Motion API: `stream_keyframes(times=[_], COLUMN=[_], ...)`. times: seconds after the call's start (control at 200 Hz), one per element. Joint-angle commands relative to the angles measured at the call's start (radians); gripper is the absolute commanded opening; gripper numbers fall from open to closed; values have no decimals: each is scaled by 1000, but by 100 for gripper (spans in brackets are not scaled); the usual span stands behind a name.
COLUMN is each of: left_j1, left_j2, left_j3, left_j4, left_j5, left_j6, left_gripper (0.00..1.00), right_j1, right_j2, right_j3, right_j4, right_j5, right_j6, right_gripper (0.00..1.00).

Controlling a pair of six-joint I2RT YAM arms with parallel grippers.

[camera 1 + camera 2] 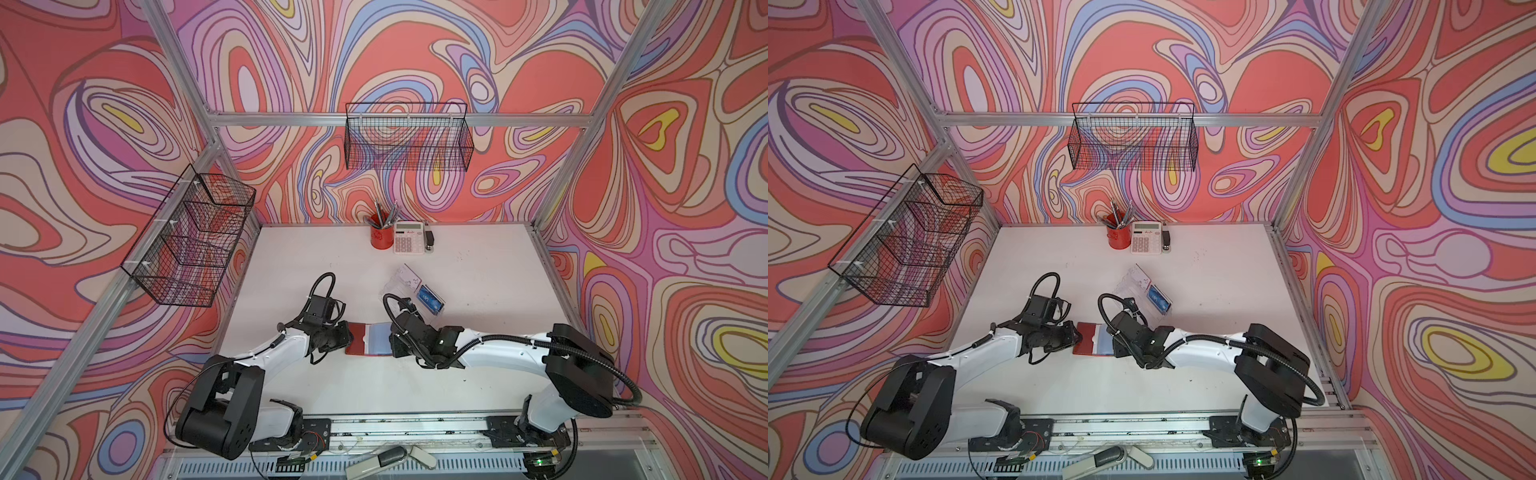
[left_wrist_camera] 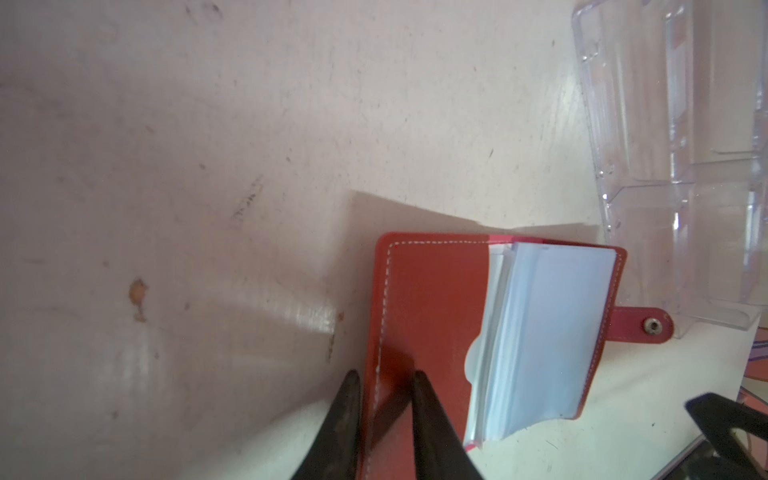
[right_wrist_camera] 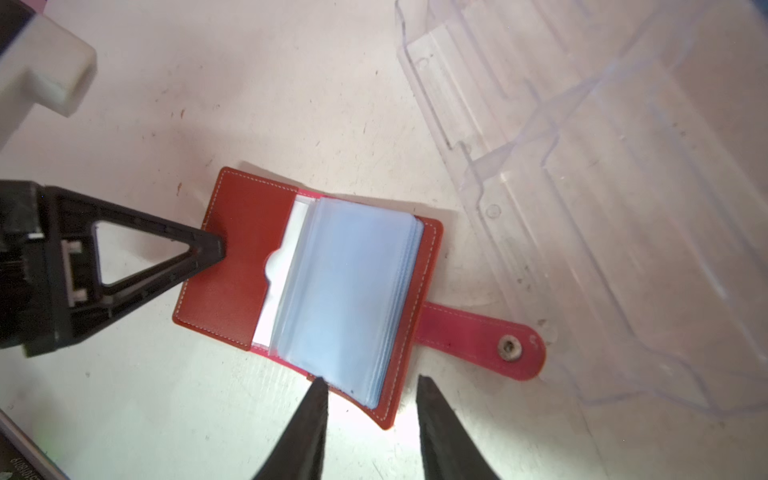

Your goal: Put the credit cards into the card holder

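Red wallet (image 3: 232, 270) barely held: left gripper (image 2: 385, 372) slightly parted astride left cover, right gripper (image 3: 372, 379) spread beside sleeves (image 3: 353, 282). Risk: sleeves flop shut, wallet skids toward clear stand just behind it, slightly right.

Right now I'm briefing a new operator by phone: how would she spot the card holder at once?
On the white table, look at its middle. The card holder lies open there: a red booklet with pale plastic sleeves and a snap tab, unlike the clear stand just beyond it, which holds blue cards.
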Motion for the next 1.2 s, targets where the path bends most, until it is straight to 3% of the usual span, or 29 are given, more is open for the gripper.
stream_keyframes(times=[0.0,0.215,0.481,0.751,1.197], left_j1=[10,34,69,69,69], left_j2=[19,53,56,29,35], left_j3=[24,16,-54,-53,-45], left_j4=[18,34,123,92,85], left_j5=[29,57,128,105,106], left_j6=[-12,-24,-72,-65,-60], left_gripper=[27,23,18,19,18], right_j1=[0,7,7,7,7], right_j2=[-59,-70,49,141,154], right_j3=[-34,-66,-30,40,52], right_j4=[-19,63,108,73,53], right_j5=[24,-39,-62,-19,15], right_j6=[21,46,52,46,43], right_gripper=[38,35,35,34,33])
